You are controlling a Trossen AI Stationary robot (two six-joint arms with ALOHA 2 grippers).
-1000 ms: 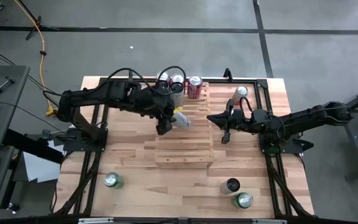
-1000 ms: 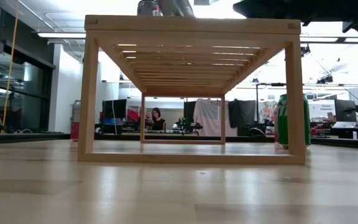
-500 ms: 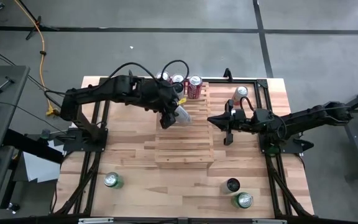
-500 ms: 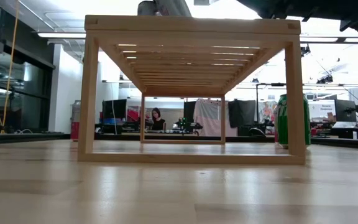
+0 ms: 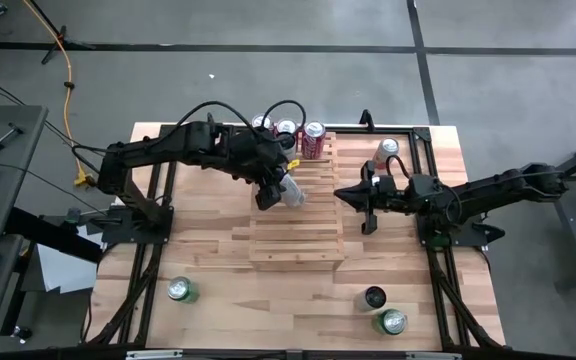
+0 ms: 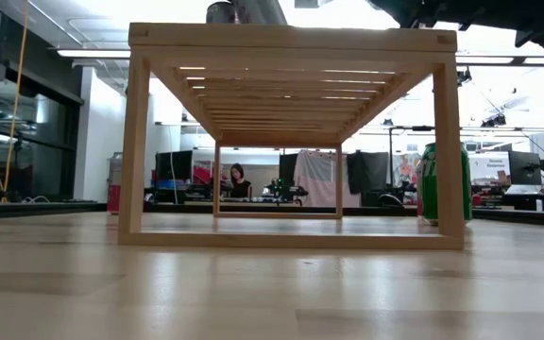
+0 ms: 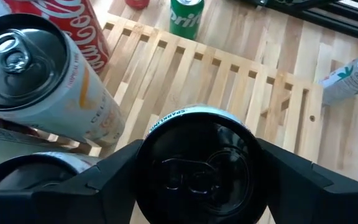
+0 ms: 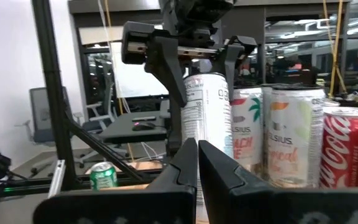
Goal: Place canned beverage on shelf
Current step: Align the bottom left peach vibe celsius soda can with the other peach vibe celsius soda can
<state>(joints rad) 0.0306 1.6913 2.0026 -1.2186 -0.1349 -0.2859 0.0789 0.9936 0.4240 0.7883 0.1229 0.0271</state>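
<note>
Reaching in from the left side, left gripper (image 5: 274, 190) hanging over the far-left part of the shelf (image 5: 298, 240), pointing down at a slant. Clasping the white can (image 5: 291, 190) by its upper end, one finger on each flank, spread about as wide as the can itself and holding nothing else. Seen through the left wrist view, dark can top (image 7: 197, 174) filling the gap between the two fingers, slats running beyond it.

Tilted, judged from the high and low views: long axis of the white can slanting, in line with the gripper's own slanting reach, so lying straight out from the tool and not off to either side. Base at or very near the slat surface; impossible to say whether fully seated, with the foot hidden in the right wrist view. Probably calling for a straight lift clear once the grip is let go, with no sideways drift.

Just past the gripper on its far side, row of cans (image 5: 286, 129) with a red can (image 5: 313, 140) at its end, close enough to knock if swung that way. Near side of the tool: bare slats.

Farther right, off the shelf's right edge, right gripper (image 8: 197, 149) waiting, pressed fully closed and empty, aimed toward the white can but well apart from it. Clearly the farther of the two; job belonging to the left.
</note>
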